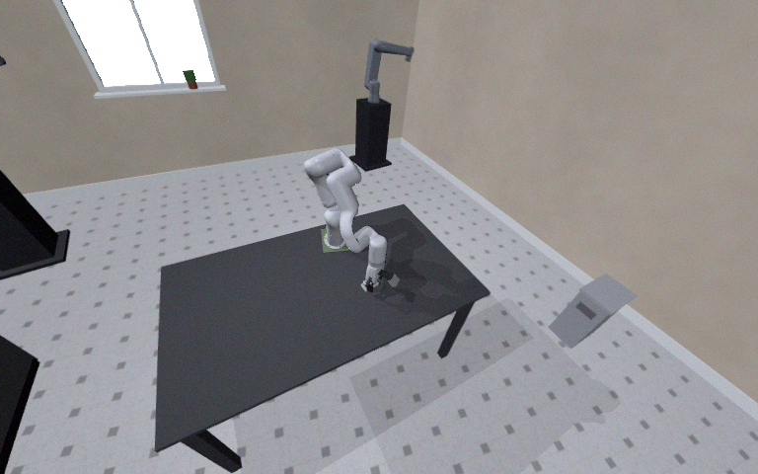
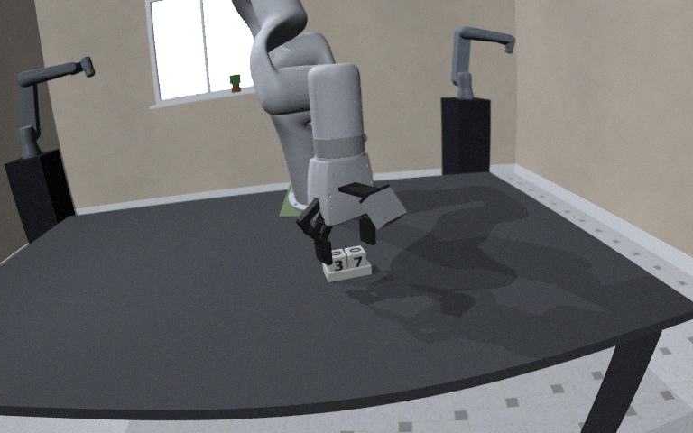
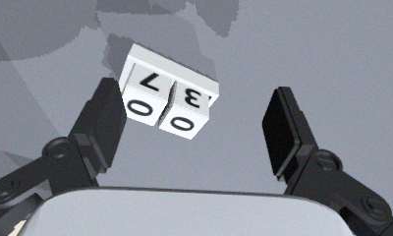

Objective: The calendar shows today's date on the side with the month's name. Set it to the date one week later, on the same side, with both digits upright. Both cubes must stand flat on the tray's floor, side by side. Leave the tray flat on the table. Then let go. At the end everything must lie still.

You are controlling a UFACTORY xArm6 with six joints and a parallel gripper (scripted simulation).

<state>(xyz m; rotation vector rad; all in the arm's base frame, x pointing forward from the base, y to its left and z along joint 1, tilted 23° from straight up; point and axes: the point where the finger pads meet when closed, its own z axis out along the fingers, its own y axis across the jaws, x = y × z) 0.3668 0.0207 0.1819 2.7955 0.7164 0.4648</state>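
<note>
A white tray (image 2: 348,273) (image 3: 176,67) stands flat on the table and holds two white cubes side by side. In the exterior view the left cube (image 2: 337,264) (image 3: 184,124) shows an upright 3, the right cube (image 2: 357,260) (image 3: 140,108) an upright 7. Both tops show 0. The tray wall below the 3 and 7 shows no month name; the opposite side is hidden. My gripper (image 2: 346,245) (image 3: 196,101) is open and empty, above the cubes. In the wrist view both cubes lie nearer the left finger. In the exterior view one finger partly covers the left cube.
The dark table (image 1: 242,329) (image 2: 179,321) carries the arm's base on a green plate (image 1: 327,248) (image 2: 286,210) at the back. The arm's shadow falls on the table to the right of the tray. The table's right edge lies beyond that shadow.
</note>
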